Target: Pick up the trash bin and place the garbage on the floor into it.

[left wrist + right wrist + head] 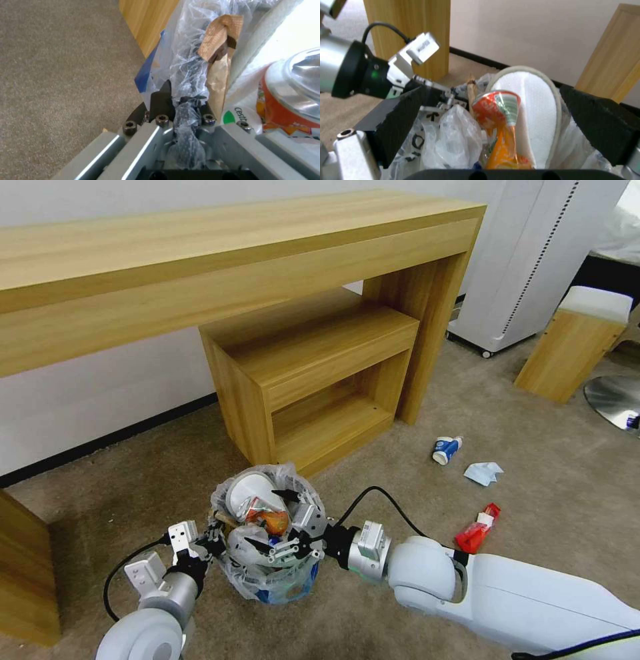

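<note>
Floor (547, 513): beige short-pile carpet; carries the trash bin and the loose litter.

Wooden console (200, 267) with a lower open shelf unit (313, 373) tucked beneath: stands just behind the trash bin.

Trash bin (270, 573): small, round, lined with a crinkly clear bag, blue showing low down; sits on the floor before the shelf unit. Already holds a white slipper (526, 105), an orange crushed can (500, 110), a wooden stick (471, 90) and crumpled plastic.

Right hand (287, 517): reaches in from the bin's right, poised over the opening with fingers spread wide, holding nothing.

Left hand (181, 105): at the bin's left rim, fingers pinched onto the bag-lined edge, steadying the bin.

Garbage left on the floor, all well to the right of the bin: red wrapper (477, 529), nearest; pale tissue (484, 472), farther; blue-white cup (446, 449), lying on its side just beside the tissue.

Step in hand, by judgement: the right hand looks to be over the bin with an item released; collection is mostly done, three pieces outstanding.

Next move calls for: lifting the right hand clear of the bag without snagging it, then reaching right to the red wrapper.
</note>
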